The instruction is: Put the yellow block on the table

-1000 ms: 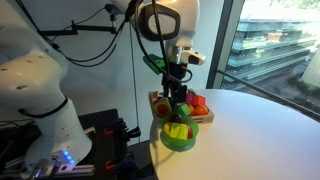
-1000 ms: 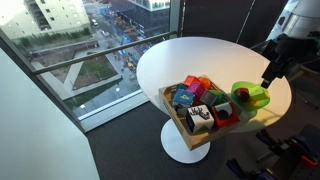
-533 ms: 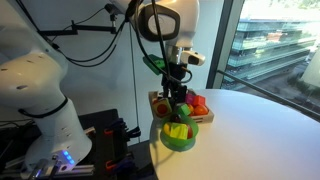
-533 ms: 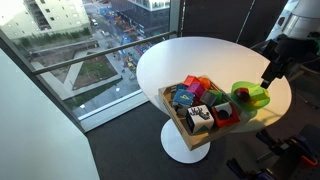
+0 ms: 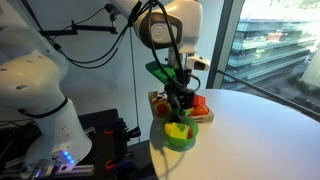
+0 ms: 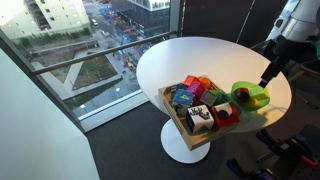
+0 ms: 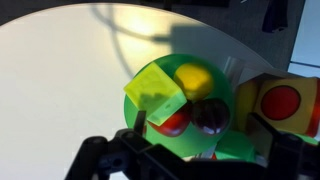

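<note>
The yellow block (image 7: 155, 93) lies tilted in the green bowl (image 7: 228, 132), next to a round yellow piece, a red piece and a dark round piece. In an exterior view the yellow block (image 5: 178, 130) shows inside the bowl (image 5: 181, 141) at the edge of the white table (image 5: 262, 130). My gripper (image 7: 190, 160) is open, with its fingers spread either side of the bowl, just above it and holding nothing. In both exterior views the gripper (image 5: 179, 103) (image 6: 268, 78) hangs over the bowl (image 6: 252, 97). The table also shows in the wrist view (image 7: 60, 70).
A wooden tray (image 6: 178, 120) of coloured toys stands right beside the bowl and also shows in the wrist view (image 7: 252, 100). The table's rounded edge is close to the bowl. A window wall runs behind the table (image 6: 190, 58).
The arm has shifted a little and come down closer over the bowl. The bowl, block and tray have not moved.
</note>
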